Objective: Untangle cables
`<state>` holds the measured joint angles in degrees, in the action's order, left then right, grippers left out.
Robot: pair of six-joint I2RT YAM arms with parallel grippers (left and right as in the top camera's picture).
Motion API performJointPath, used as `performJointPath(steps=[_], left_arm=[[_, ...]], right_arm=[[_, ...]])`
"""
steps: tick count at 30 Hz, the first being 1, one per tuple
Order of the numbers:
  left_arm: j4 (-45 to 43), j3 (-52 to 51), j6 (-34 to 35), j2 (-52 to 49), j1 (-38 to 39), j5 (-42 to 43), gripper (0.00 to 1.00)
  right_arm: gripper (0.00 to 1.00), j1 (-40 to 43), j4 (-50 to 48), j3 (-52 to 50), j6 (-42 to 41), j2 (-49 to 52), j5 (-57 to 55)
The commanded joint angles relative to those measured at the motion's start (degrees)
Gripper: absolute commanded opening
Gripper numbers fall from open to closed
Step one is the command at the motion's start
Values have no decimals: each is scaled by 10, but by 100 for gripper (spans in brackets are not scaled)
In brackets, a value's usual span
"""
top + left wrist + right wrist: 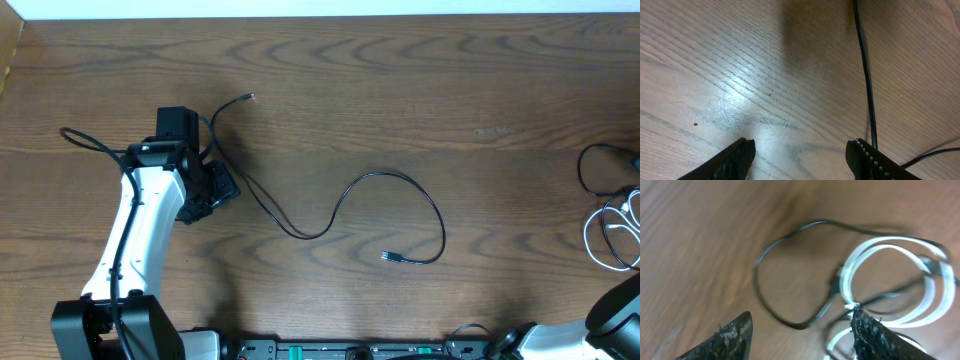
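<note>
Viewing from overhead: 1 long black cable (330,215) lies in an open S-curve across the middle of the counter (480,90), apparently laid out clear of the others. The left tool (208,188) sits just beside its left run. A white cable (605,235) and a black loop (598,165) lie bunched at the right edge.

Left wrist view: the left tool (802,159) stands spread over bare counter. The black cable (866,75) runs to the right-hand finger, outside the gap.

Right wrist view: the right tool (800,335) is spread, pinching nothing. The white cable (890,245) coils cross the black loop (760,280) just beyond 1 fingertip, likely the next pick.

Left pincer (800,152) open, empty; black cable (866,75) beside right finger (872,162).
</note>
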<state>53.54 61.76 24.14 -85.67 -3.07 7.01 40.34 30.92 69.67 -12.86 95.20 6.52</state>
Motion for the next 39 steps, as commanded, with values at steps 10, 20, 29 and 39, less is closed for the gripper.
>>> performJointPath(steps=[10,20,29,39], left_arm=[[2,2,-3,0,-1,-1,64],[3,2,-3,0,-1,-1,64],[2,2,-3,0,-1,-1,64],[2,2,-3,0,-1,-1,64]], right_arm=[[59,-124,-54,107,123,18,-109],[65,-176,-77,117,179,18,-131],[65,-186,66,150,152,18,-129],[59,-186,460,244,72,18,-70]])
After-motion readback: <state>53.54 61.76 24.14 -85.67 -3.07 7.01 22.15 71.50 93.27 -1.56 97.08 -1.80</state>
